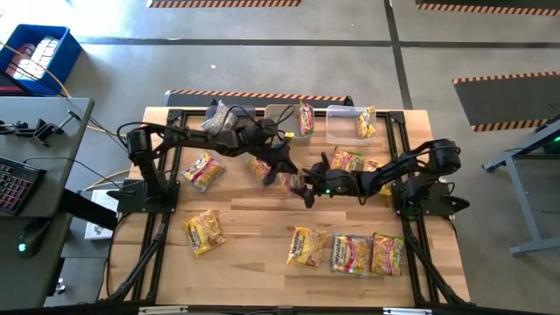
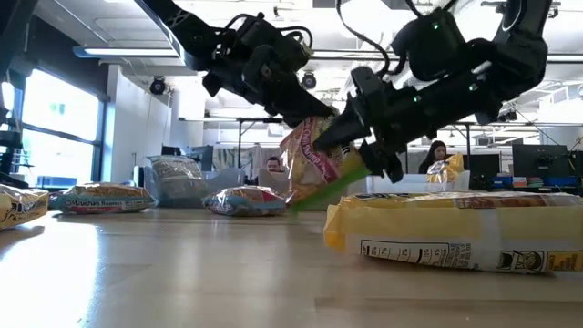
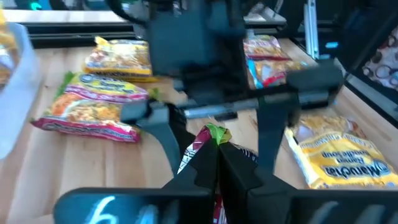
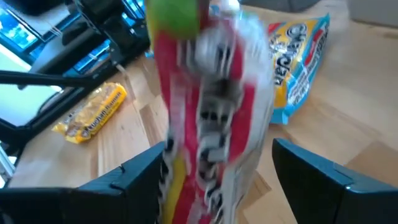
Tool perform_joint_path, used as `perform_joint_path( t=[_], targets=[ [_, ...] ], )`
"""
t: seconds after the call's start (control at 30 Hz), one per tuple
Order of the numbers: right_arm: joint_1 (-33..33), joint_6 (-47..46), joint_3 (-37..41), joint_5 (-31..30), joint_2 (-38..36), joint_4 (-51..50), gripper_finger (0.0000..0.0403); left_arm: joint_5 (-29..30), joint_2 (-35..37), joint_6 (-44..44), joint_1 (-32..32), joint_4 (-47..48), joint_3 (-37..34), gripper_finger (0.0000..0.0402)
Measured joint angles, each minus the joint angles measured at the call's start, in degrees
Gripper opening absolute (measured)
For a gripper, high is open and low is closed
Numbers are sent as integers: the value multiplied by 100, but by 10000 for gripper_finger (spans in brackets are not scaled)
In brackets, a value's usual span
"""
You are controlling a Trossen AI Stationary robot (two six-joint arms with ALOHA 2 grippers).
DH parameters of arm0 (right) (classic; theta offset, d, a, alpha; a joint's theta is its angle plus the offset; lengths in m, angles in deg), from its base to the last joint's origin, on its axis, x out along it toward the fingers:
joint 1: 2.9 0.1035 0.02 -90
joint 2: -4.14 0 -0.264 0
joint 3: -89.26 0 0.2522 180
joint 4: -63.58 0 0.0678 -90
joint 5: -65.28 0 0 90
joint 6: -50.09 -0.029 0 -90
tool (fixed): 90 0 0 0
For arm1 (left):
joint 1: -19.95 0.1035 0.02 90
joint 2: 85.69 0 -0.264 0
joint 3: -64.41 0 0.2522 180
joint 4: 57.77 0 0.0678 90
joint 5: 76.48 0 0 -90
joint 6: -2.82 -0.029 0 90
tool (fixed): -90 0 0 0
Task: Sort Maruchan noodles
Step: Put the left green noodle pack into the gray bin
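Note:
Mid-table, my left gripper is shut on one Maruchan noodle packet, printed red, white and yellow with a green end. My right gripper faces it from the table's right, open, with one finger on each side of the packet; whether they touch it I cannot tell. In the low view the packet hangs between both grippers. Other noodle packets lie flat on the wood: one at the left, one at the near left, and a row of three at the near right. My left gripper pinches the packet between its two fingers, close to its green end, which pokes out just past the fingertips. The fingers slant downward from the table's far left. The packet is tilted and lifted clear of the table.
Three clear bins stand along the far edge: the left one holds a silvery packet, the middle one holds a reddish packet and the right one a yellow packet. More packets lie under the right arm. Bare wood shows at the near centre.

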Motion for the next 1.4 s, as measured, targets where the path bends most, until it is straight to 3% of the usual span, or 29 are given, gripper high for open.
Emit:
perform_joint_path(
  t=[0.2, 0.37, 0.57, 0.73, 0.87, 1.03, 1.2, 1.4],
  targets=[
    [11, -122, 0, -70, 159, 203, 248, 24, 0, 110, 133, -62, 1, 0],
    [9, -12, 0, -205, 148, 437, 180, 73, 2, 668, 266, -370, 1, 8],
    [-110, 130, 0, -196, 91, 547, 95, 118, 428, 646, 636, -547, -61, 43],
    [-330, 356, -72, -21, -320, 287, 82, 434, 1031, 483, 921, -927, -756, 74],
    [-818, 137, -584, 444, -863, -1318, 91, 919, 1627, 509, 971, -2071, -1861, 77],
    [-1598, 287, -2281, 621, -1091, -4840, 90, 1742, 2260, 605, 834, -3566, -3109, 65],
    [-2340, 502, -4248, 924, -599, -7307, 89, 2059, 2536, 911, 557, -4186, -3795, 53],
    [-2823, 399, -6149, 1055, 473, -9239, 89, 2068, 2571, 912, 327, -4310, -4026, 43]
  ],
)
